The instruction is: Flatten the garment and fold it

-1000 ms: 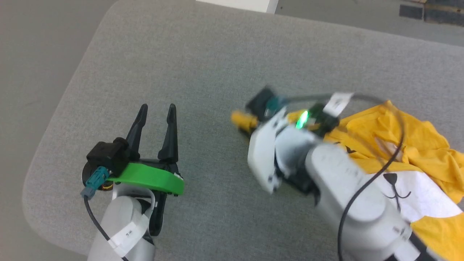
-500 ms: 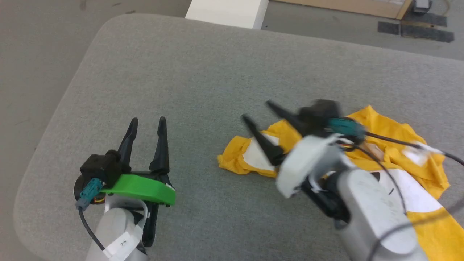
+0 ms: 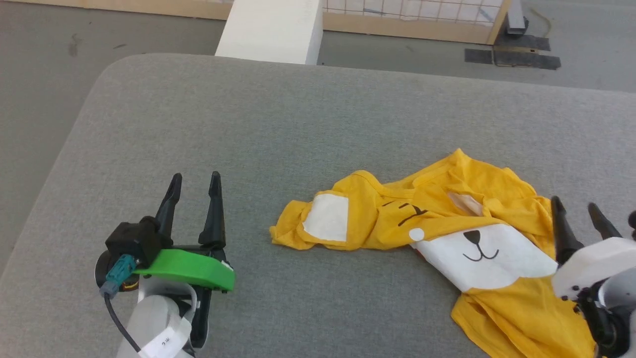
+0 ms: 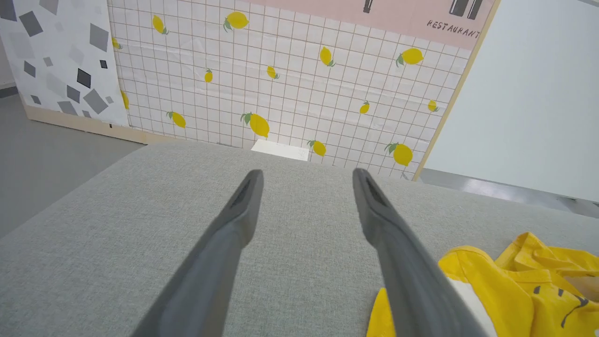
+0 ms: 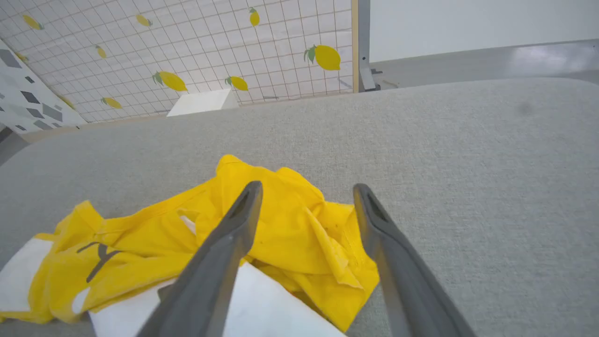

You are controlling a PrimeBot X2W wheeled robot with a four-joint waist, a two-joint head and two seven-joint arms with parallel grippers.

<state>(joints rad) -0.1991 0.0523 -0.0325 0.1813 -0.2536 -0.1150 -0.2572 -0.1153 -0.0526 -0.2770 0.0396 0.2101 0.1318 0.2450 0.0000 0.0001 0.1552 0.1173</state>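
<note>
Crumpled mustard-yellow t-shirt, long axis left-right; right end beneath my right gripper, left gripper apart leftward, both jaws released

The garment is mustard-yellow (white, black-nosed face print); the table grey.

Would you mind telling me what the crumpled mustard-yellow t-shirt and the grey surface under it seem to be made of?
Mustard-yellow t-shirt: soft matte knit, likely cotton; it creases limply. Grey surface: woven upholstery-like fabric, judging by its heathered weave.

right gripper let go of garment, fingers now apart, pulled back to lower right
</note>
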